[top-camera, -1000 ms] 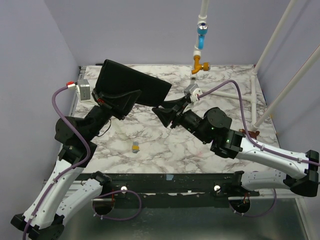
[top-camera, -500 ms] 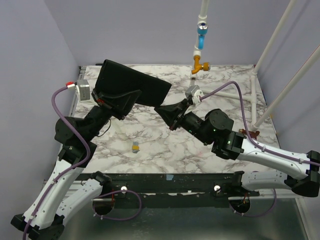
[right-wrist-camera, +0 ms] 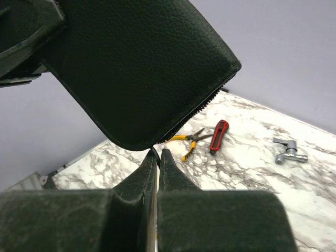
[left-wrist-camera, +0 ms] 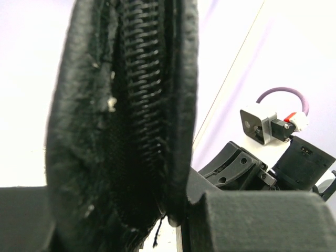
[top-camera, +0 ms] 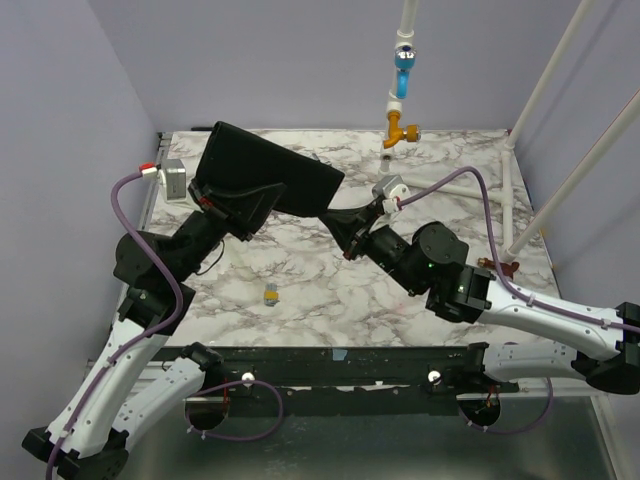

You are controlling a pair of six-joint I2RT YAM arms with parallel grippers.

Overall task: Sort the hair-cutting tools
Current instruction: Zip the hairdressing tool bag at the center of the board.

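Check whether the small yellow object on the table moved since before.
No. The small yellow object keeps its distance from the near edge of the table.

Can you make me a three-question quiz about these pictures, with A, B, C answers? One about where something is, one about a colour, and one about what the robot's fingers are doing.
1. Where is the black pouch?
A) lying flat
B) held up above the table
C) on the floor

2. What colour are the handles of the pliers?
A) yellow
B) green
C) blue

3. How are the right fingers?
A) wide open
B) out of sight
C) shut together

Answers:
1 B, the left fingers clamp it in the air.
2 A, the yellow shows in the right wrist view.
3 C, no gap shows between them, just under the pouch's corner.
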